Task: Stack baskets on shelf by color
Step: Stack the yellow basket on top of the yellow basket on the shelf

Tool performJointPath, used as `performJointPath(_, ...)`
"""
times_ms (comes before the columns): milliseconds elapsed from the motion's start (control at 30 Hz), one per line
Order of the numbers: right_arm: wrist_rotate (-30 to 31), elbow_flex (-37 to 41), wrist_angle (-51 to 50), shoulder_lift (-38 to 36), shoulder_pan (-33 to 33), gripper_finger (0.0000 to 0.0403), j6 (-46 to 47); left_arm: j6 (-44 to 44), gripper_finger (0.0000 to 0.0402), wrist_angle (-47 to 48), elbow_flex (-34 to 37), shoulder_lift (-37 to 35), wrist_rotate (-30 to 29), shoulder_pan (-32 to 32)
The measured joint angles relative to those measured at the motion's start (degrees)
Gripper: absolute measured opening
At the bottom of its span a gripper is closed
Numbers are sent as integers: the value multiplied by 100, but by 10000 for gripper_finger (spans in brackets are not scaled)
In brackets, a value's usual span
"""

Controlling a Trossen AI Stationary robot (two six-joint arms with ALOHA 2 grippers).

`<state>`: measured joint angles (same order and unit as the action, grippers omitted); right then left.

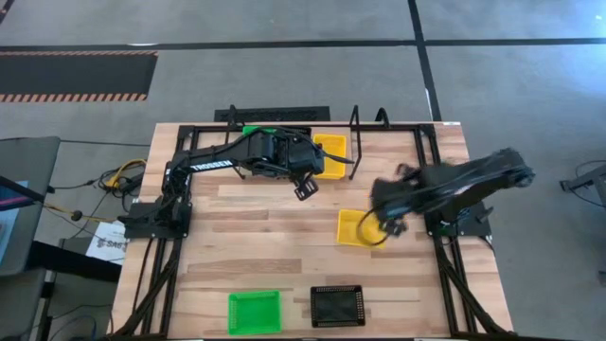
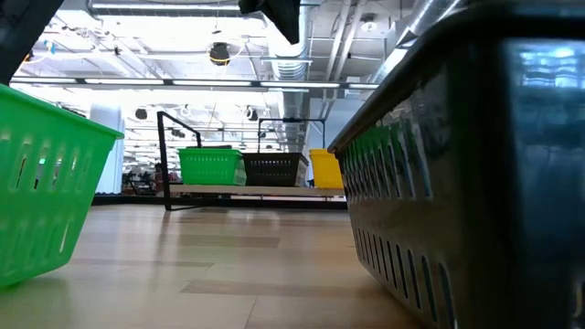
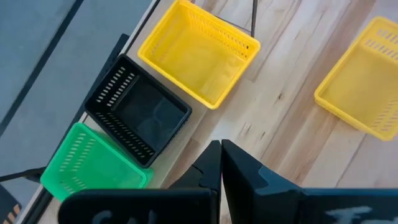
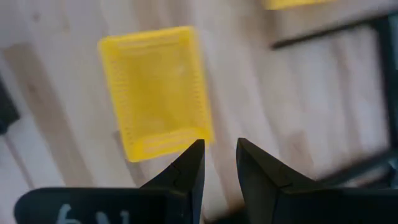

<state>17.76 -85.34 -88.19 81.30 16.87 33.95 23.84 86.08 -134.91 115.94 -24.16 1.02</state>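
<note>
Wooden tabletop (image 1: 284, 246), cables (image 1: 118, 177), grey floor (image 1: 284, 80)

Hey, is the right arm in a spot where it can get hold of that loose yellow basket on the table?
Probably yes. The right tool hangs part open well above the yellow basket near one edge, and nothing lies between them.

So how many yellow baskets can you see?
2. One yellow basket sits on the shelf beside the black one; the other yellow basket lies on the table by the right gripper. More may be hidden.

The left arm (image 1: 248, 154) hides most of the shelf's green basket (image 1: 257, 130).
</note>
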Motion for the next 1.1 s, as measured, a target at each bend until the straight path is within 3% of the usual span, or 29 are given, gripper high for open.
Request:
performJointPath(200, 599, 17, -142, -1467, 281, 113, 1152, 112, 0, -280, 44, 59, 113, -1)
performJointPath(533, 1245, 17, -11, -3267, 815, 113, 1700, -74, 0, -2954, 1265, 52, 899, -187)
performJointPath(833, 1252, 22, 855, -3880, 856, 113, 527, -170, 0, -4702, 2403, 52, 1454, -232)
performJointPath(1100, 1226, 22, 1212, -3897, 856, 113, -210, -676, 48, -4901, 2511, 205, 1491, -441)
